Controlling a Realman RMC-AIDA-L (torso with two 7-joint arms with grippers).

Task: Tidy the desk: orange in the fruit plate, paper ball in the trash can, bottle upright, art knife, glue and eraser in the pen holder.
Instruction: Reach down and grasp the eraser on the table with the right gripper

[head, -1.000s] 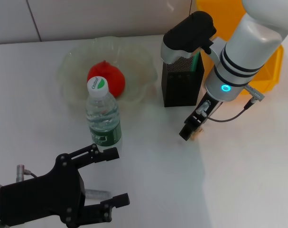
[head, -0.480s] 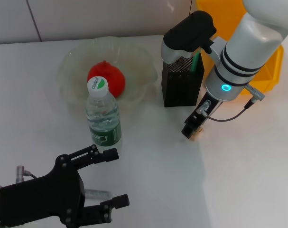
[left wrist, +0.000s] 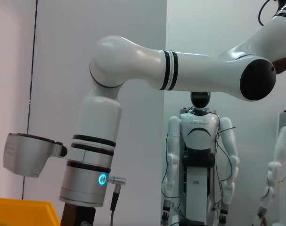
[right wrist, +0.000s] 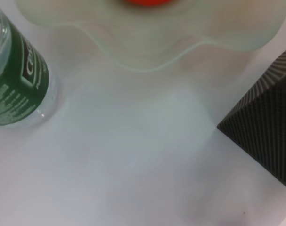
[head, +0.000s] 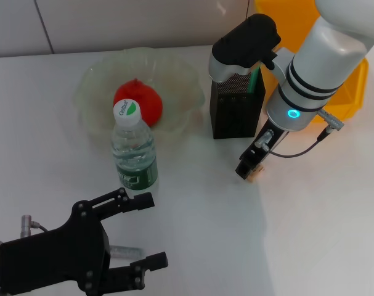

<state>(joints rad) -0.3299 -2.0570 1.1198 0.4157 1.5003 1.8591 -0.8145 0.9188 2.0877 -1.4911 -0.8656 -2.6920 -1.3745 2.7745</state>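
Observation:
The orange [head: 138, 102] lies in the translucent fruit plate [head: 94, 83]. The bottle [head: 134, 153] stands upright in front of the plate, white cap on top. The black pen holder [head: 236, 111] stands right of the plate with a green item [head: 254, 79] in it. My right gripper [head: 248, 169] is low over the table in front of the pen holder, over a small tan piece [head: 256, 178]. My left gripper [head: 148, 231] is open and empty at the front left, with a small clear cylinder [head: 126, 251] on the table under it. The right wrist view shows the bottle [right wrist: 13, 80], plate rim [right wrist: 147, 47] and pen holder [right wrist: 270, 132].
A yellow bin [head: 353, 92] stands behind my right arm at the back right. The left wrist view shows my right arm [left wrist: 133, 66] and a humanoid robot [left wrist: 199, 155] standing in the background. White table stretches to the front right.
My right gripper has closed slightly, staying over the tan piece. The left arm, bottle and orange have not moved.

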